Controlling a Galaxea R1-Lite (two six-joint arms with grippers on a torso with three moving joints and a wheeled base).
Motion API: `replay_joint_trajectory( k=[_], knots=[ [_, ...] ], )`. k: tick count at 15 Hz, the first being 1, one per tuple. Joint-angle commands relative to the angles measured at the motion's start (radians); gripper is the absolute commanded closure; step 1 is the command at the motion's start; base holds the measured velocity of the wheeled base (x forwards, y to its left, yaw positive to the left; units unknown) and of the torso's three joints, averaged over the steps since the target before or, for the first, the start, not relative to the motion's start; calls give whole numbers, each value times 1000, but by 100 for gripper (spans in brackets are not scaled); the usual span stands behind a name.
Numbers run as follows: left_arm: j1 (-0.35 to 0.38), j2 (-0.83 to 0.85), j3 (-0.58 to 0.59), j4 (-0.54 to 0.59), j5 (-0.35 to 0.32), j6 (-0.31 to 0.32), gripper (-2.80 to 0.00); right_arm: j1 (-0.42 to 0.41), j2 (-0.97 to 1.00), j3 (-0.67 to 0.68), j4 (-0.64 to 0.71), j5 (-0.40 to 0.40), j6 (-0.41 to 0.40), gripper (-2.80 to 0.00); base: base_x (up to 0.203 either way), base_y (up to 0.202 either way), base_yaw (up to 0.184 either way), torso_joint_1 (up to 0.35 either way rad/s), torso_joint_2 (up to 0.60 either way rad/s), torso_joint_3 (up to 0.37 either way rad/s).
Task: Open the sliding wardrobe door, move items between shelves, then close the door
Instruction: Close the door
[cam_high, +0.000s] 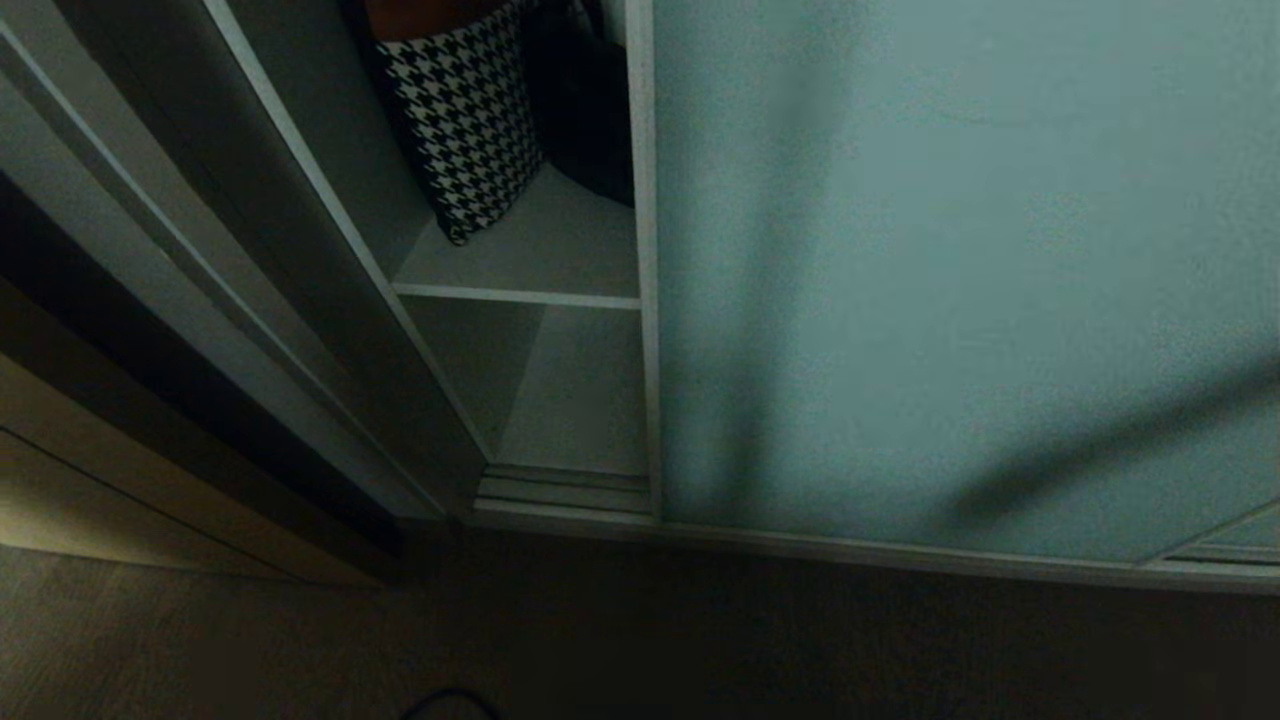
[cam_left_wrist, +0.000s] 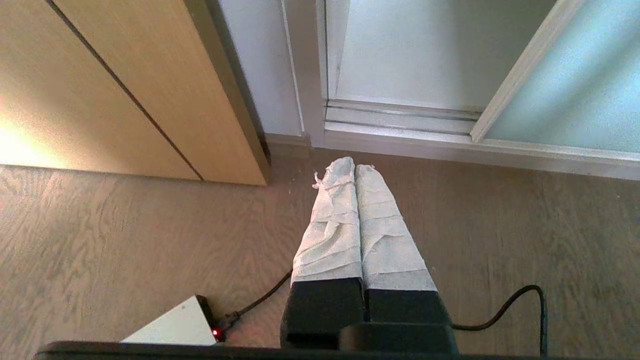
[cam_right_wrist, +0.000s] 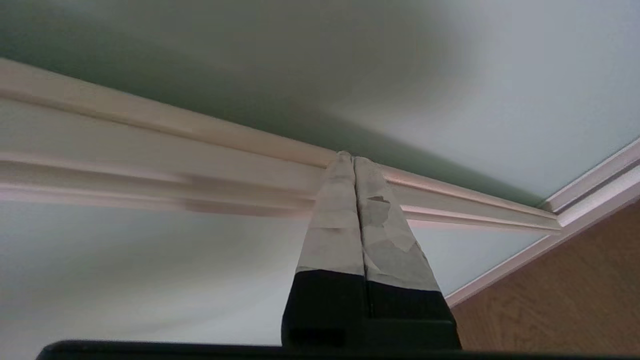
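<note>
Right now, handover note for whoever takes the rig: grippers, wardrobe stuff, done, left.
Left gripper: shut, empty, parked pointing at the wood floor in front of the wardrobe's bottom track.
Right gripper: shut, empty, tips at a frame rail of the sliding wardrobe door; contact cannot be confirmed.
Door: only partly open, a narrow gap at its left edge.
Shelves: upper shelf holds a houndstooth cushion and a dark item behind it; lower compartment looks bare.
Done: door opened, items apparently moved, closing started.
Left: finish closing the door.
</note>
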Motion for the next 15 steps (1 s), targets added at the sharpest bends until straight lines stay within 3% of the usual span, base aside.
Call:
replay_joint_trajectory(
  k=[1, 15],
  knots=[
    [0, 0, 0, 0, 0, 0, 0, 7, 4, 0, -3, 4, 5, 0, 0, 0, 0, 0, 0, 0],
    [0, 2, 0, 0, 0, 0, 0, 29, -10, 29, -3, 12, 9, 0, 0, 0, 0, 0, 0, 0]
  ],
)
